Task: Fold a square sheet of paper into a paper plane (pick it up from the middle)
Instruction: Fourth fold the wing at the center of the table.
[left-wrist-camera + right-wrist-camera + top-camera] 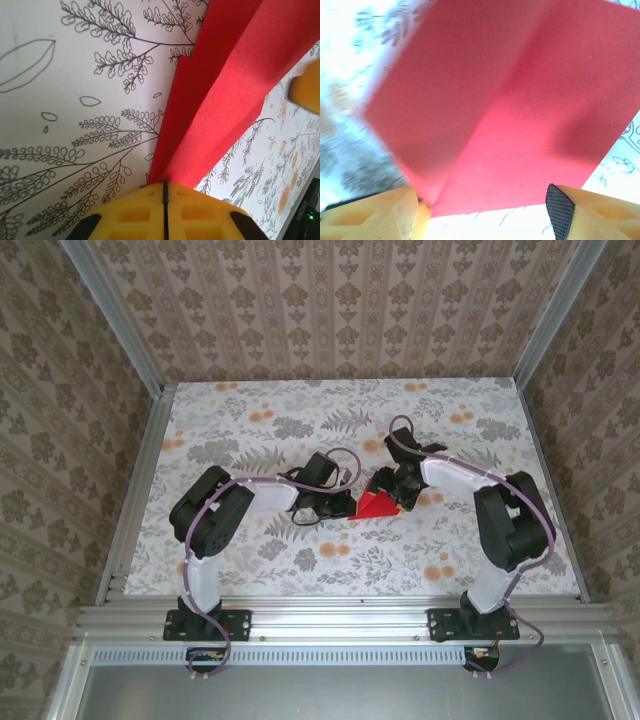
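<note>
Two grippers are meeting at the middle of the table (250, 430). Left gripper (164, 187) is pinching the creased red paper (225, 100), fingers fully closed on it. Right gripper (480, 210) is standing open just beside the sheet. Folding looks midway; next move probably needs the right one flattening a crease.

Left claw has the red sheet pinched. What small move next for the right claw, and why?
Probably ease the right claw forward over the crease, ready to close. The left claw is shut on the folded end of the red sheet; the right stands open with the crease just ahead.
</note>
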{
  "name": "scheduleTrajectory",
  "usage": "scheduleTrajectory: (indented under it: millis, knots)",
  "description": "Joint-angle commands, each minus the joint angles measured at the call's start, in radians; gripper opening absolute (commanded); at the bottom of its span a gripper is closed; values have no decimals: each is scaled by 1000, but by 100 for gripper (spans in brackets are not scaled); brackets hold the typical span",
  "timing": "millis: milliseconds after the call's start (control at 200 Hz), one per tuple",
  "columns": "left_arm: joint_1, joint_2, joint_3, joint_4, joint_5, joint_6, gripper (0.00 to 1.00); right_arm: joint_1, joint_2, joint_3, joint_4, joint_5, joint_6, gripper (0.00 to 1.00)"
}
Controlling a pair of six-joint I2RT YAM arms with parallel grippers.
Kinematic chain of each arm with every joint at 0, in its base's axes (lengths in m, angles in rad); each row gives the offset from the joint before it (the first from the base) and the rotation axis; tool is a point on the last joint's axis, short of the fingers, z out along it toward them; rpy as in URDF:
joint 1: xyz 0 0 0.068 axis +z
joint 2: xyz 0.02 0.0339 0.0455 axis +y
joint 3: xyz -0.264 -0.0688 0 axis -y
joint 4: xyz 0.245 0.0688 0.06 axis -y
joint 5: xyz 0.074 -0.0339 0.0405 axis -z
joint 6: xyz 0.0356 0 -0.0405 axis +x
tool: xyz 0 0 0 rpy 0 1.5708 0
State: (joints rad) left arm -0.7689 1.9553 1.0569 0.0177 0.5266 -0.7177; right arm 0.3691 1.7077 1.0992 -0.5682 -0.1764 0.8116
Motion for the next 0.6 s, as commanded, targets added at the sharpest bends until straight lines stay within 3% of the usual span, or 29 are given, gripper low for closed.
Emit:
scheduleTrajectory:
  millis: [0,160,280,400,595]
  knots:
    - [7,46,9,-147,-57,38,9,1,-82,-7,-4,-63,-75,72]
    - [1,60,24,-161,-60,38,8,1,-161,-86,117,-124,-90,65]
    - [-5,70,42,-181,-66,44,8,2,-192,-142,246,-199,-96,49]
    - [-9,80,53,-188,-66,44,8,2,-130,-147,300,-234,-102,31]
    - [-10,83,61,-199,-73,44,8,1,-12,-145,382,-263,-125,23]
